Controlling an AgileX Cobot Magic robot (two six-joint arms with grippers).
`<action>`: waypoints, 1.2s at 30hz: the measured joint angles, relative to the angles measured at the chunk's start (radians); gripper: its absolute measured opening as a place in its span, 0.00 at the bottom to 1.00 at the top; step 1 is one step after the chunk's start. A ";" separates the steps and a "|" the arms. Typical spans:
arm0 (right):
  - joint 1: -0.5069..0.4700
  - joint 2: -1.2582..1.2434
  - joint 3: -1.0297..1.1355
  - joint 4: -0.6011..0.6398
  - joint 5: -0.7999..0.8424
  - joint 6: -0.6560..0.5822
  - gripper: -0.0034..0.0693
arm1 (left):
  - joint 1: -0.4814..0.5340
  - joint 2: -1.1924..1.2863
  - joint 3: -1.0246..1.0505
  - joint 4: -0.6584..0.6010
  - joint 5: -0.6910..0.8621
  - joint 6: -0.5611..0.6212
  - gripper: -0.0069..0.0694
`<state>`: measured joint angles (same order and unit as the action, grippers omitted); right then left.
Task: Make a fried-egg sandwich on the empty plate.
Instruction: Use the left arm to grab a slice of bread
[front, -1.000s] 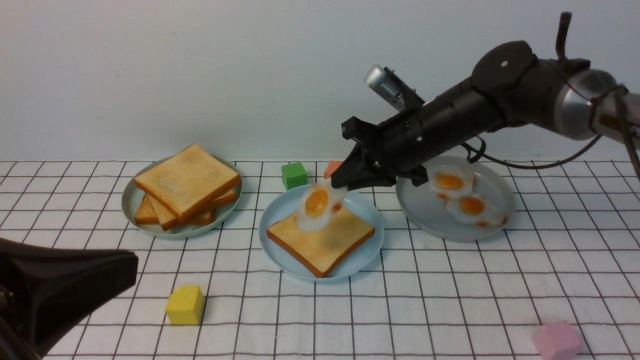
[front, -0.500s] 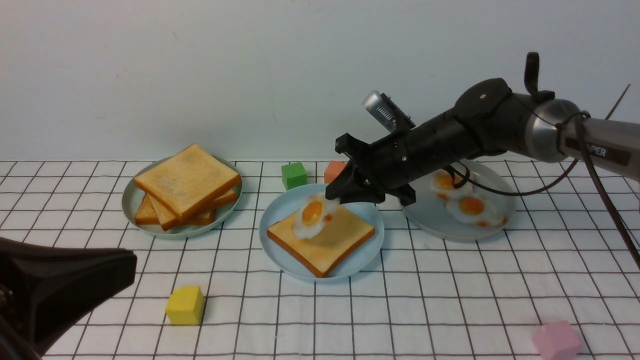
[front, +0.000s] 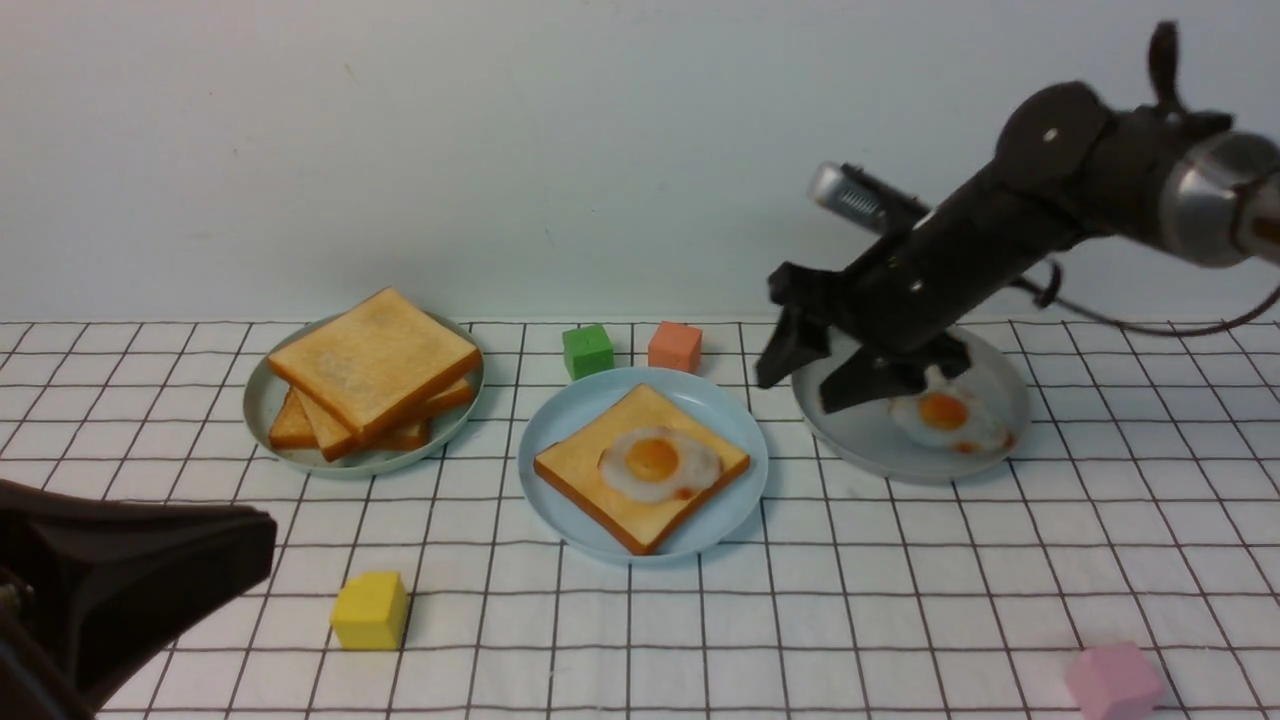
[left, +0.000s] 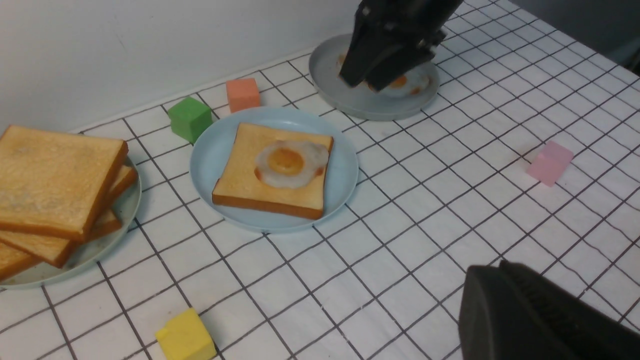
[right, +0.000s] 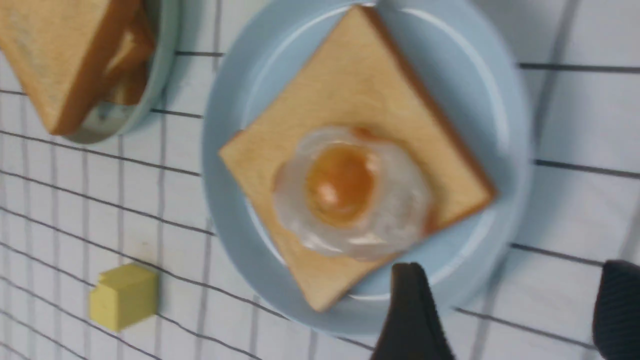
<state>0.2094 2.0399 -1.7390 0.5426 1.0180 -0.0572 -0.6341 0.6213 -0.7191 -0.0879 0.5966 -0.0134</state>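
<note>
Could not read the left gripper (front: 130, 570) at far left: only a dark bulk, opening hidden. Found the spare toast stack (front: 375, 365) next, on the pale green plate (front: 262, 400). At centre, saw the light blue plate (front: 560, 410) bearing one toast slice (front: 640, 520) with the fried egg (front: 658, 463) flat on top. Further right, noted the right gripper (front: 800, 392) spread wide and holding nothing, over the grey plate (front: 870, 455). Judged the risks as nudging the slick egg off under the top slice, or lifting two slices together.

text: none I can read | labels, brands: none | numbers, signs: none | views: all three of mine checked
</note>
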 joint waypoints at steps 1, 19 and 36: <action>-0.001 -0.014 0.000 -0.022 0.012 0.001 0.64 | 0.000 0.004 0.000 0.000 0.001 -0.002 0.11; 0.305 -0.918 0.554 -0.341 0.014 0.030 0.08 | 0.379 0.828 -0.373 0.060 0.070 -0.069 0.07; 0.344 -1.223 0.758 -0.341 -0.026 0.030 0.08 | 0.392 1.338 -0.788 0.245 0.024 0.048 0.67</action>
<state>0.5533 0.8165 -0.9813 0.2016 0.9918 -0.0272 -0.2422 1.9597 -1.5069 0.1574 0.6210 0.0347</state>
